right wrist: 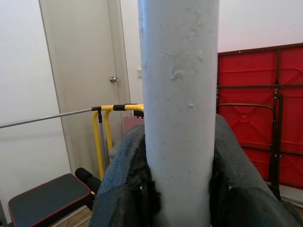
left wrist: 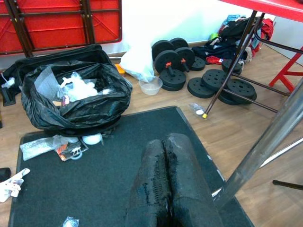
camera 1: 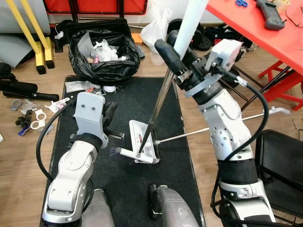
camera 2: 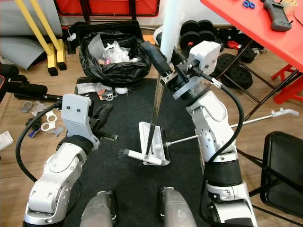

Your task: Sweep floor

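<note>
A broom with a pale upper handle (camera 1: pixel 191 23) and a metal pole (camera 1: pixel 158 106) stands nearly upright, slightly tilted. My right gripper (camera 1: pixel 177 56) is shut on the handle, and its fingers (right wrist: pixel 123 189) wrap the handle (right wrist: pixel 179 94). The white broom head (camera 1: pixel 135 156) rests against a white dustpan (camera 1: pixel 142 135) on the black mat (camera 1: pixel 123 184). My left gripper (camera 1: pixel 110 113) hovers high over the mat, just left of the dustpan. Its fingers (left wrist: pixel 165 189) are pressed together with nothing between them. Scraps of litter (left wrist: pixel 52 146) lie at the mat's far left corner.
An open black rubbish bag (camera 1: pixel 104 54) sits beyond the mat. A red table (camera 1: pixel 265 28) and a black chair (camera 1: pixel 281 161) stand on the right, with weight plates (camera 2: pixel 227 61) behind. The dustpan's thin rod (camera 1: pixel 213 127) reaches right. Yellow bars (camera 1: pixel 35 33) and clutter lie at the left.
</note>
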